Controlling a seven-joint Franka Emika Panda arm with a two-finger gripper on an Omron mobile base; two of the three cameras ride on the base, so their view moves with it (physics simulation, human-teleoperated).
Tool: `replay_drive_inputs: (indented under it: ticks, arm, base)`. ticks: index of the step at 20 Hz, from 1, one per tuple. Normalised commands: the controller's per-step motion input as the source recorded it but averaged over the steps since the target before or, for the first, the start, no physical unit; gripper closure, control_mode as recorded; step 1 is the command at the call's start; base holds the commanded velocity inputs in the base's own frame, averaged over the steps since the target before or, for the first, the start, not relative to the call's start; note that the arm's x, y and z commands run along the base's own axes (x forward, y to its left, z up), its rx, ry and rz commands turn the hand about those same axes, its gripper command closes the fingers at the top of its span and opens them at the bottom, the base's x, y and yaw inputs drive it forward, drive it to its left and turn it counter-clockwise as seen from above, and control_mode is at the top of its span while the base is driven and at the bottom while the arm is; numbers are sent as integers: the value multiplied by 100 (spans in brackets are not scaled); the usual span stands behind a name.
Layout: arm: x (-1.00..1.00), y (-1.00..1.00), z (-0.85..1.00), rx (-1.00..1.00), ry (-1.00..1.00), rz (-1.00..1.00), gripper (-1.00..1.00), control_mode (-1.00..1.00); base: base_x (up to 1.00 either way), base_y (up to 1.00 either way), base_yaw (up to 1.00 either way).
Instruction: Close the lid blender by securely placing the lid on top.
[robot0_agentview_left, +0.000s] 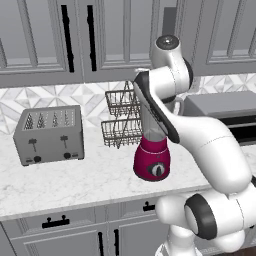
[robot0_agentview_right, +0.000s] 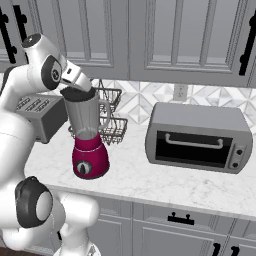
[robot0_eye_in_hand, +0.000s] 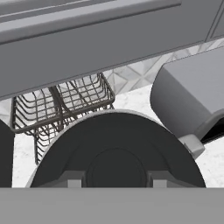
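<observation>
On the white marble counter, right in front of the grey cabinet doors, stands the tall blender with the rounded magenta base and clear greyish jar, upright, its long axis straight up and down. My pincer is parked at the jar's rim, its fingers wide apart and pinching the small black round lid, which sits at the mouth of the jar (I can't tell whether it's fully seated or just touching the rim).

The right base view gives me the jar's side handle, pointing right toward the big grey toaster oven, and the dark dial on the base facing the counter's front edge. In the left base view my own white arm covers most of the jar, so I mostly get the magenta base plus the grey four-slot toaster well off to the left. The two-tier wire basket rack sits just behind the blender against the tiled wall.

The hand view looks across the lid's dark domed top from close up, with the rack and the oven's corner beyond it.

No brand or readable writing anywhere.
</observation>
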Motion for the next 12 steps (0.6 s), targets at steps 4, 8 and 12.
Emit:
replay_drive_inputs:
  ticks: [4, 8, 12]
  arm:
    - [-23, 9, 0, 0, 3, 0, 100, -100]
    - [-15, 4, 0, 0, 2, 0, 100, -100]
    - [1, 0, 0, 0, 0, 0, 100, -100]
  base:
    - [0, 0, 0]
    - [0, 0, 0]
    - [0, 0, 0]
